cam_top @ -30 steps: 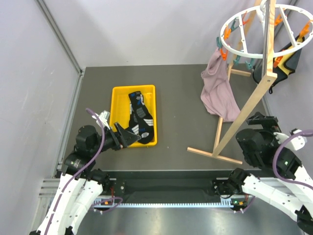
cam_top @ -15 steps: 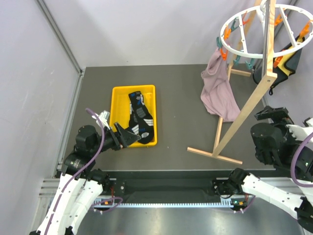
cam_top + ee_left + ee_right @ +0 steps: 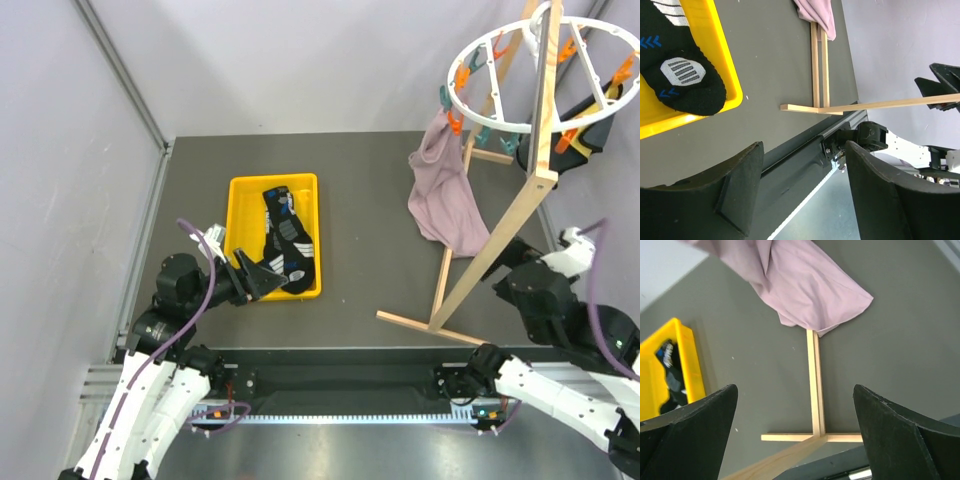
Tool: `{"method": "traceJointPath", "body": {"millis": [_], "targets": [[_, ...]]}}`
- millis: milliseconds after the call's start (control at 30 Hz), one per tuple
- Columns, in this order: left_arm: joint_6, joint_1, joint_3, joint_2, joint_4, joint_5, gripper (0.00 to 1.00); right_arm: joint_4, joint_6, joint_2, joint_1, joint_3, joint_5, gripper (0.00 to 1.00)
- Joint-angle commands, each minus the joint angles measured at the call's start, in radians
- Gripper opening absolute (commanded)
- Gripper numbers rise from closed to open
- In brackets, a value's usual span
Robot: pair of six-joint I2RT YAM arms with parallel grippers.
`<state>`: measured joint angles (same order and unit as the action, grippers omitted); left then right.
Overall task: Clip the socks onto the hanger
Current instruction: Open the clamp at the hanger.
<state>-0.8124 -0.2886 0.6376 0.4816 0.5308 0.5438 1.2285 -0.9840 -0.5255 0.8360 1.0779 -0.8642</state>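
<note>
The socks (image 3: pixel 284 238) lie in a yellow tray (image 3: pixel 243 200); they are black with grey and white patches, and their toe end shows in the left wrist view (image 3: pixel 687 80). My left gripper (image 3: pixel 257 279) is open and empty at the tray's near edge, beside the toe end. The hanger (image 3: pixel 500 110), a white ring with orange and teal clips, stands on a light wooden frame (image 3: pixel 505 235) at the right. My right gripper (image 3: pixel 512 276) is open and empty beside the frame's post, above its base (image 3: pixel 815 385).
A pink-mauve garment (image 3: pixel 445 195) hangs from the ring down to the table. A black and yellow item hangs from the ring at the back right. The table's near edge with its rail (image 3: pixel 340 350) runs just below both grippers.
My right arm has swung round and dropped beside the frame's post. The frame and ring have shifted a little to the left. The left arm has barely moved.
</note>
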Motion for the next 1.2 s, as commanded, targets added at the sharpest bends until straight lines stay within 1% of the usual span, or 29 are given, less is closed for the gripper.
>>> {"method": "traceJointPath", "body": {"millis": [0, 33, 100, 133, 167, 233, 267, 300, 333, 367, 433, 467, 533, 600, 633, 667, 700, 733, 800, 833, 900, 1000, 1033, 1067, 1100, 1133, 1167], "targets": [[0.001, 0.0, 0.028, -0.009, -0.064, 0.025, 0.7, 0.245, -0.139, 0.09, 0.015, 0.028, -0.013, 0.97], [0.001, -0.001, 0.027, -0.009, -0.066, 0.028, 0.67, 0.246, -0.128, 0.113, 0.015, 0.042, -0.018, 0.96], [0.001, -0.001, 0.031, 0.0, -0.074, 0.034, 0.6, 0.241, -0.11, 0.169, 0.015, 0.065, -0.018, 0.85], [0.005, -0.001, 0.034, 0.003, -0.074, 0.039, 0.55, 0.236, -0.095, 0.183, 0.015, 0.089, -0.012, 0.83], [0.007, 0.0, 0.04, 0.008, -0.075, 0.045, 0.47, 0.23, -0.056, 0.202, 0.015, 0.103, 0.008, 0.72], [0.013, -0.001, 0.046, 0.021, -0.078, 0.05, 0.38, 0.201, 0.005, 0.216, 0.017, 0.138, 0.049, 0.64], [0.013, -0.001, 0.05, 0.026, -0.084, 0.053, 0.33, 0.186, 0.058, 0.22, 0.014, 0.145, 0.101, 0.6], [0.01, -0.001, 0.05, 0.037, -0.095, 0.062, 0.16, 0.166, 0.07, 0.225, 0.012, 0.146, 0.119, 0.47], [0.001, -0.001, 0.048, 0.043, -0.103, 0.065, 0.06, 0.163, 0.07, 0.242, 0.011, 0.146, 0.132, 0.38], [-0.005, -0.001, 0.047, 0.048, -0.112, 0.068, 0.0, 0.158, 0.056, 0.251, 0.011, 0.143, 0.137, 0.23], [-0.028, -0.001, 0.042, 0.063, -0.156, 0.074, 0.0, 0.117, 0.047, 0.286, 0.014, 0.122, 0.133, 0.13], [-0.036, -0.003, 0.034, 0.068, -0.173, 0.076, 0.0, 0.086, 0.063, 0.292, 0.014, 0.108, 0.131, 0.12], [-0.051, -0.017, 0.03, 0.1, -0.233, 0.074, 0.0, -0.003, 0.085, 0.267, 0.026, 0.071, 0.134, 0.13], [-0.048, -0.04, 0.045, 0.167, -0.264, 0.062, 0.01, -0.058, 0.148, 0.205, 0.034, 0.062, 0.14, 0.17], [-0.032, -0.076, 0.059, 0.198, -0.27, 0.033, 0.01, -0.114, 0.177, 0.137, 0.035, 0.063, 0.154, 0.17], [-0.022, -0.099, 0.092, 0.26, -0.278, 0.016, 0.01, -0.147, 0.253, 0.112, 0.035, 0.066, 0.156, 0.17], [-0.012, -0.121, 0.112, 0.291, -0.279, -0.001, 0.01, -0.17, 0.281, 0.093, 0.035, 0.068, 0.149, 0.17], [0.004, -0.16, 0.131, 0.32, -0.281, -0.025, 0.0, -0.19, 0.304, 0.087, 0.034, 0.068, 0.146, 0.17], [0.012, -0.185, 0.178, 0.388, -0.288, -0.042, 0.0, -0.241, 0.358, 0.108, 0.034, 0.066, 0.134, 0.18], [0.009, -0.208, 0.2, 0.402, -0.295, -0.057, 0.0, -0.248, 0.378, 0.14, 0.034, 0.068, 0.105, 0.21], [-0.001, -0.237, 0.214, 0.437, -0.333, -0.082, 0.0, -0.233, 0.396, 0.166, 0.034, 0.082, 0.074, 0.35], [-0.014, -0.319, 0.241, 0.5, -0.385, -0.151, 0.0, -0.219, 0.474, 0.179, 0.035, 0.166, 0.042, 0.37], [-0.025, -0.369, 0.255, 0.52, -0.402, -0.171, 0.0, -0.219, 0.499, 0.171, 0.035, 0.181, 0.039, 0.39], [-0.028, -0.397, 0.261, 0.567, -0.42, -0.185, 0.0, -0.224, 0.554, 0.171, 0.037, 0.197, 0.039, 0.42], [-0.031, -0.426, 0.269, 0.595, -0.463, -0.214, 0.0, -0.248, 0.585, 0.173, 0.035, 0.212, 0.039, 0.52], [-0.033, -0.478, 0.296, 0.623, -0.477, -0.232, 0.0, -0.27, 0.647, 0.174, 0.035, 0.218, 0.045, 0.56], [-0.031, -0.503, 0.313, 0.682, -0.486, -0.251, 0.0, -0.285, 0.677, 0.171, 0.037, 0.224, 0.051, 0.65]]}}
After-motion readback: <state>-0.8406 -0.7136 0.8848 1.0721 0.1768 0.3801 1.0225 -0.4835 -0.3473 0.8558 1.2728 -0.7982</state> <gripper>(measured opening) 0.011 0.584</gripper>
